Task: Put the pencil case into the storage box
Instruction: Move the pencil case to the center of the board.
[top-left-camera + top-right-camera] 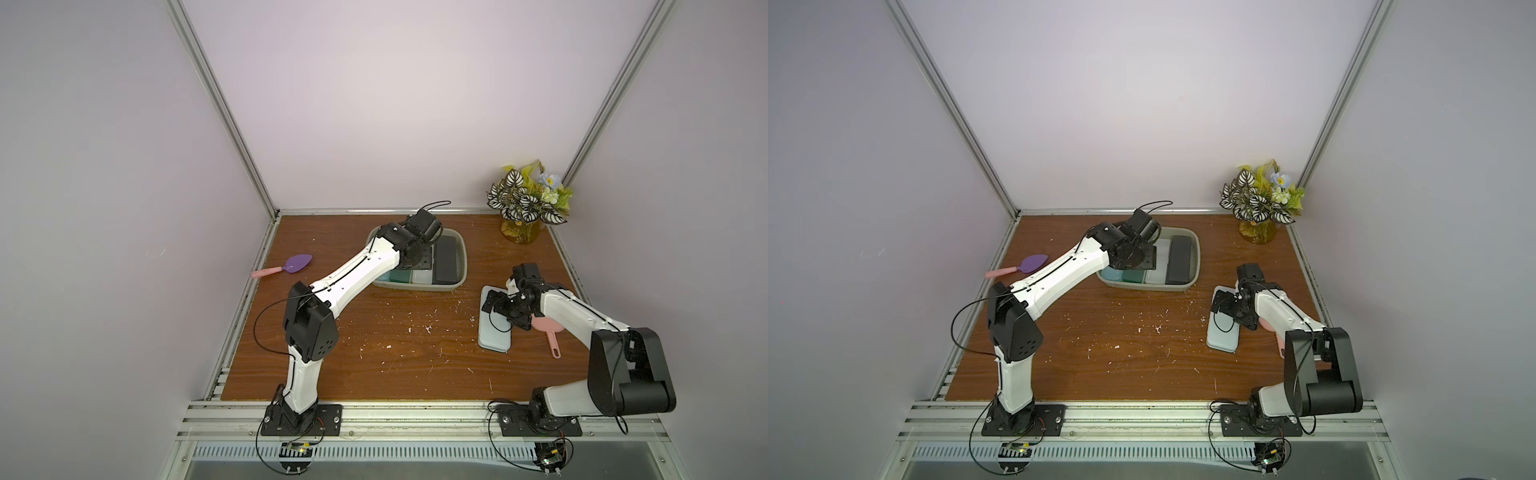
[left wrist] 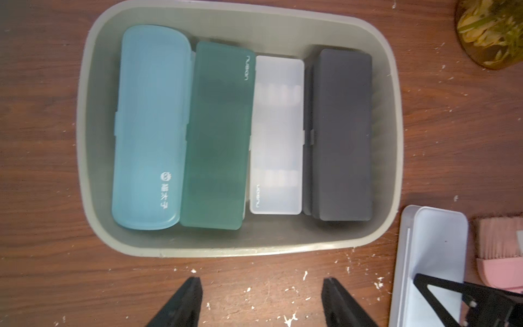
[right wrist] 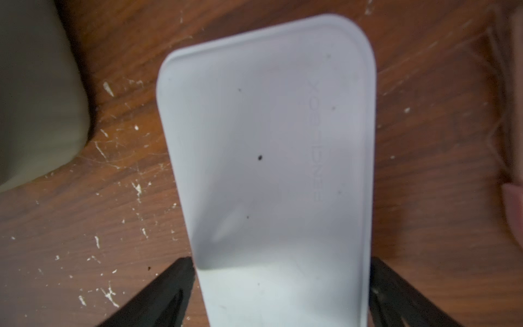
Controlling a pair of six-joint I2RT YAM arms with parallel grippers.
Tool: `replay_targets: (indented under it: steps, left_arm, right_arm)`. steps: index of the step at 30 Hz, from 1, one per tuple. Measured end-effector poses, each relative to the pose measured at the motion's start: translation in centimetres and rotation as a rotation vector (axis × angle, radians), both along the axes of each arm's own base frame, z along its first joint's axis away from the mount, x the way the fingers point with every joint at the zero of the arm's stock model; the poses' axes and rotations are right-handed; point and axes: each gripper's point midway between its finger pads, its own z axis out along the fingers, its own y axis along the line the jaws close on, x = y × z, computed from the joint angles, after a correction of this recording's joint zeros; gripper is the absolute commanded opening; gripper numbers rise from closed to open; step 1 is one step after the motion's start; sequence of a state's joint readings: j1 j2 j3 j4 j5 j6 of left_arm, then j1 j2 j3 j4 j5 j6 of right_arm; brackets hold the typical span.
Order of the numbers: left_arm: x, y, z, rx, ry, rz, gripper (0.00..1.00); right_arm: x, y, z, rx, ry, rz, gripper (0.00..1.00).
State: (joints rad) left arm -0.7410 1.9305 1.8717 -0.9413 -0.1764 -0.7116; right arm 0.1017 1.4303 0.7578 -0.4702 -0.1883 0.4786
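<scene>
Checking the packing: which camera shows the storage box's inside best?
The left wrist view: it looks straight down into the storage box, nothing blocking. In both top views the left arm covers part of it. The right wrist view catches only an outer corner.

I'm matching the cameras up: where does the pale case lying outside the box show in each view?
Top view: pale case, right of the box and nearer the robot.
Top view: same spot, box again to its left.
Left wrist: cut off by the frame edge, beside the pink brush.
Right wrist: fills mid-frame.
Shared landmark: the box, also in both wrist views.
</scene>
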Motion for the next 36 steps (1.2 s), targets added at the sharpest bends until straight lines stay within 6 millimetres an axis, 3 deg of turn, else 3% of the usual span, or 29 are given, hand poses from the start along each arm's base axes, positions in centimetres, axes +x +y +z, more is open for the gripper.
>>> replay_targets:
  steps: [12,24,30,36]
  left_arm:
    - [-3.4,4.3,-2.9,0.068,0.052,0.058,0.68]
    - [-5.8,6.1,-4.4,0.050,0.075,0.074,0.69]
    - [-10.5,7.1,-7.9,-0.077,0.157,0.059,0.71]
    - [-14.8,6.3,-12.6,-0.259,0.260,0.043,0.71]
  right_arm:
    - [-2.6,4.5,-0.2,0.052,-0.054,0.182,0.94]
    - [-7.4,11.9,-0.1,0.081,-0.073,0.430,0.94]
    - [-9.3,11.9,0.5,0.097,-0.039,0.440,0.96]
    - [-9.0,10.9,0.8,0.096,-0.036,0.399,0.90]
